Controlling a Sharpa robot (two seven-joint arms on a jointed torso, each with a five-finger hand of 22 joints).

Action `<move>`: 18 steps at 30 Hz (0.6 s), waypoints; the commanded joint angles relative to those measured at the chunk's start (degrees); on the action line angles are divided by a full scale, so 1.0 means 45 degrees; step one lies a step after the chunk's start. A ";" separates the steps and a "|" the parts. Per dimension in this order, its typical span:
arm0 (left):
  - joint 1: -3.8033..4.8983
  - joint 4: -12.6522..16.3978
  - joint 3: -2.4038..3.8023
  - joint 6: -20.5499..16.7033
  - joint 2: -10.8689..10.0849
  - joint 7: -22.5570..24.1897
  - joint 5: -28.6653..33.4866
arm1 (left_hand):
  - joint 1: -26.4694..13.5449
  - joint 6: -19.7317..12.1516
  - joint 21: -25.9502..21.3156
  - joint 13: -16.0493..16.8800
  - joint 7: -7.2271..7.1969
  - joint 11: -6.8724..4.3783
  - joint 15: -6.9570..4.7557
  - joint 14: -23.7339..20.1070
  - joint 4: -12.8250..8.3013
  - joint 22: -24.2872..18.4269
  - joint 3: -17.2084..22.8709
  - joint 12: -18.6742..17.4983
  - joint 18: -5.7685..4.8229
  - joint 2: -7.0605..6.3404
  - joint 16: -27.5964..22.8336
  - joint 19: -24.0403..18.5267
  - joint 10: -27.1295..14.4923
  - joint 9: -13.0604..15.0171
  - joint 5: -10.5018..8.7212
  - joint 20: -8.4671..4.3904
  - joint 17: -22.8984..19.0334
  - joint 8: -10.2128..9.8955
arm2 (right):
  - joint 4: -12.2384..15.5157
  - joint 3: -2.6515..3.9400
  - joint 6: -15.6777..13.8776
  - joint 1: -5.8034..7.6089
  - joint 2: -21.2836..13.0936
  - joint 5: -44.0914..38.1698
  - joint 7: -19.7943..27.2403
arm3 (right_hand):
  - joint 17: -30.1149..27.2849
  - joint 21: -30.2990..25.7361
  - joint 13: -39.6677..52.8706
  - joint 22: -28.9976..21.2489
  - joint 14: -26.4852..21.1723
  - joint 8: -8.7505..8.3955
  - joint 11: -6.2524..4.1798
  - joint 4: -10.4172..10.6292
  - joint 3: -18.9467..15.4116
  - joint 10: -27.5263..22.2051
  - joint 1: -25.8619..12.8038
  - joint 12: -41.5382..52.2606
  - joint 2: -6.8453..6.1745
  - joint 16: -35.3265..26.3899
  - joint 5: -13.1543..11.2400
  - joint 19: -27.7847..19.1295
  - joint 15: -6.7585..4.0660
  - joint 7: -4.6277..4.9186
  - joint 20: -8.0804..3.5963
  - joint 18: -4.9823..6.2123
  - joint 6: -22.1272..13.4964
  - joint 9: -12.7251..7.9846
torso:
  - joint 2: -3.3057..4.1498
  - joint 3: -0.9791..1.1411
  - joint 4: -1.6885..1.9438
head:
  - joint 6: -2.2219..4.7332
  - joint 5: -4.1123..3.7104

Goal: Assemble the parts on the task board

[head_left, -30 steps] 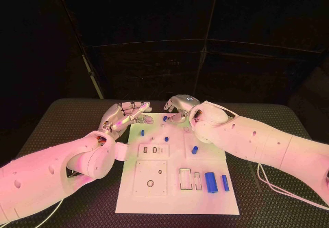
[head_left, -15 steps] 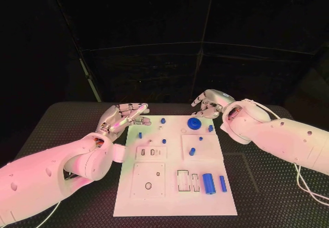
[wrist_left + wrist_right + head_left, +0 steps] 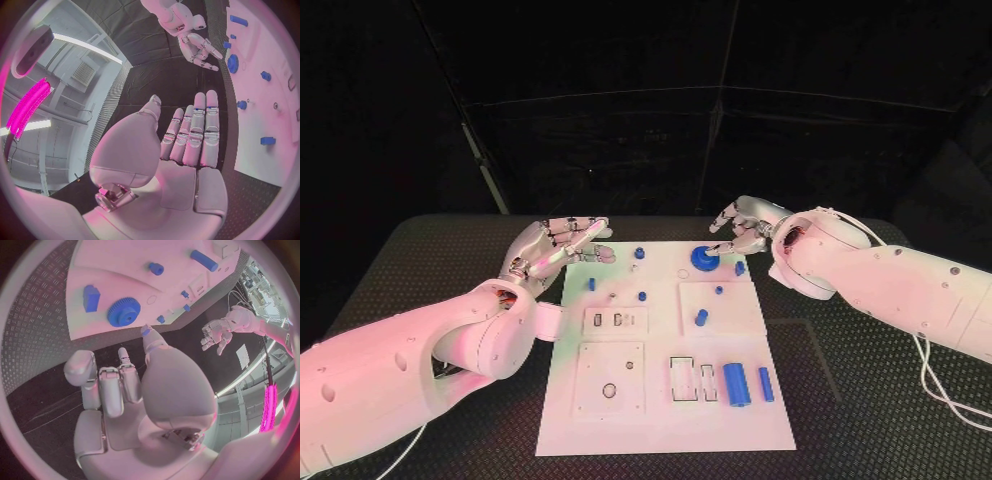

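The white task board (image 3: 661, 420) lies in the middle of the table. A blue gear (image 3: 702, 259) sits near its far edge, also seen in the right wrist view (image 3: 124, 312) and the left wrist view (image 3: 233, 63). Small blue pegs (image 3: 643, 295) stand on the far half, and a small blue block (image 3: 91, 298) lies beside the gear. Two blue cylinders (image 3: 737, 382) lie near the front right. My right hand (image 3: 740, 228) hovers just right of the gear, fingers apart, holding nothing. My left hand (image 3: 560, 243) is at the board's far left corner, palm flat and empty (image 3: 181, 150).
Rectangular and round recesses (image 3: 615, 378) mark the board's near half. The black ribbed table (image 3: 877, 400) surrounds the board with free room on both sides. A white cable (image 3: 942, 400) trails under my right arm.
My right hand has drawn back to the right from over the board's far edge, uncovering the blue gear. The left hand has barely moved.
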 commanded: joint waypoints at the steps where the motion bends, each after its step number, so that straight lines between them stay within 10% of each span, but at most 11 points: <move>1: 0.0019 -0.0002 0.0013 0.0194 0.0027 0.0059 -0.0013 | 0.0066 0.0043 -0.0050 -0.0012 0.0319 -0.0005 0.0018 0.0063 -0.0015 -0.0013 -0.0071 -0.0029 0.0037 0.0093 -0.0037 0.0089 0.0057 -0.0012 0.0051 0.0005 0.0011 -0.0076 | -0.0113 0.0012 0.1056 0.0020 0.0169 -0.0051 -0.0399 | 0.2174 0.0109 0.1383 0.0069 0.1145 0.0108 0.0056 0.0153 -0.0027 0.0379 0.0172 0.0193 -0.0018 0.0081 -0.0065 0.0032 0.0111 0.0020 0.0090 -0.0170 -0.0126 -0.0015 | 0.0010 -0.0010 0.0032 | -0.0034 -0.0002; 18: 0.0018 -0.0049 0.0013 0.0220 0.0060 0.0052 -0.0011 | 0.0066 0.0043 -0.0050 -0.0012 0.0319 -0.0005 0.0018 0.0063 -0.0015 -0.0013 -0.0071 -0.0029 0.0037 0.0093 -0.0037 0.0089 0.0057 -0.0012 0.0051 0.0005 0.0011 -0.0076 | -0.0545 -0.0002 0.1420 -0.0024 0.0615 -0.0939 -0.0592 | 0.2280 0.0193 0.1816 0.0175 0.1161 0.0438 0.0065 0.0220 0.0098 0.0546 0.0525 0.0495 0.0191 0.0130 0.0183 0.0033 0.0137 0.0016 0.0128 -0.0178 -0.0084 0.0020 | 0.0011 -0.0005 0.0012 | -0.0091 0.0031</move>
